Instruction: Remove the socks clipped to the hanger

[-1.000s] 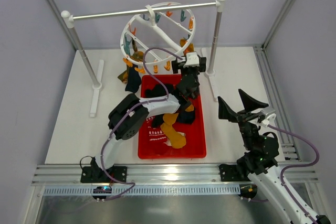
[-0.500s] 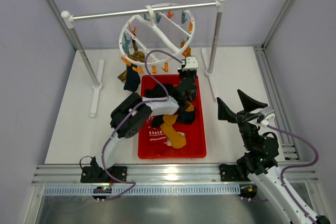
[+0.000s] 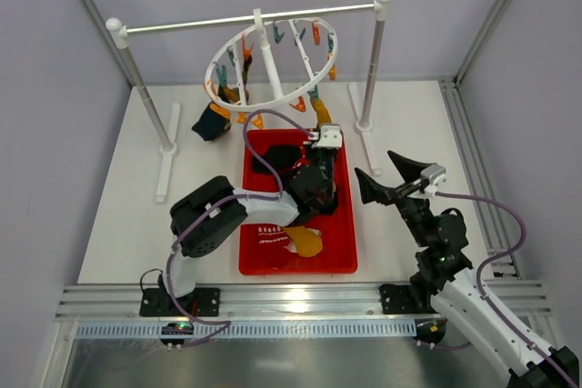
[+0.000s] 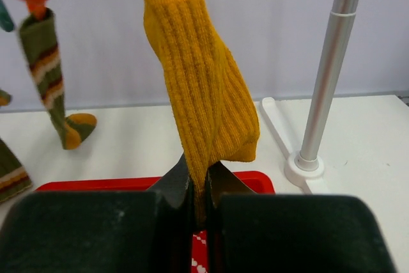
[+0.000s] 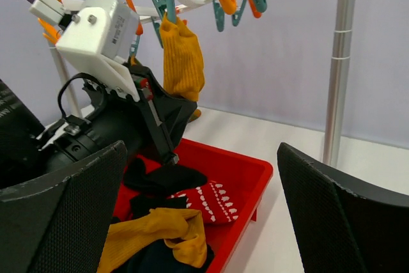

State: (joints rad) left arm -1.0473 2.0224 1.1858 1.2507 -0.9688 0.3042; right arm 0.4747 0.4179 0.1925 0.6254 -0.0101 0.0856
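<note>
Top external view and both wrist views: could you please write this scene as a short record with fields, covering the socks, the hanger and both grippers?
left gripper: shut on the lower end of the mustard sock
mustard sock: hanging from a clip on the hanger
right gripper: open, holding nothing, right of the red tray
olive striped sock: clipped on the hanger too
red tray: holds several loose socks

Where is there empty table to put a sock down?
Bare table lies between the right post and the side rail, and also left of the left post's foot. The red tray is crowded: loose socks, plus the left pincer shut on the yellow sock.
</note>
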